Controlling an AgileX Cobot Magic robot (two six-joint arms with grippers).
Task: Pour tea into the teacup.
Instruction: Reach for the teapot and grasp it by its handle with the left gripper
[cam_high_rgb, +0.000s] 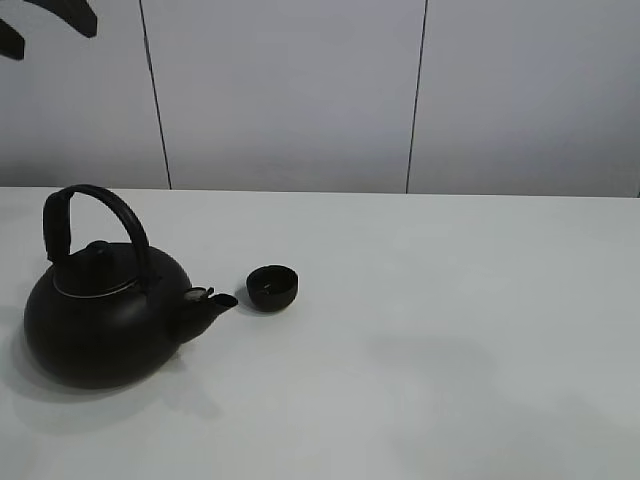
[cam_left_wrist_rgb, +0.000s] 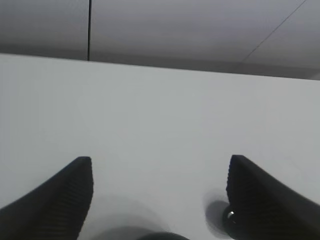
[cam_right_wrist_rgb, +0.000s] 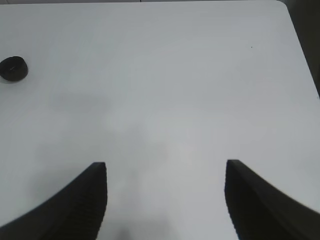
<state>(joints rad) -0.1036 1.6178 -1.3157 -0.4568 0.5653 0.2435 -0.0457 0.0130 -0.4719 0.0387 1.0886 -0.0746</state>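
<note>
The teacup (cam_high_rgb: 272, 287), small, low and matte black, stands on the white table just right of the spout of a big round black kettle (cam_high_rgb: 100, 315) with an arched handle. The cup also shows far off in the right wrist view (cam_right_wrist_rgb: 13, 68). My left gripper (cam_left_wrist_rgb: 160, 160) is open and empty over bare table; black parts of that arm (cam_high_rgb: 60, 15) show at the top left of the exterior view, high above the kettle. My right gripper (cam_right_wrist_rgb: 166, 164) is open and empty over bare table, well away from the cup, and is out of the exterior view.
In the left wrist view a dark rounded edge (cam_left_wrist_rgb: 150, 235) and a small dark round thing (cam_left_wrist_rgb: 224, 220), partly behind a finger, show below the gripper; I cannot tell what they are. The table's right edge and rounded corner (cam_right_wrist_rgb: 295, 30) show in the right wrist view. A grey panelled wall (cam_high_rgb: 300, 90) stands behind the table.
</note>
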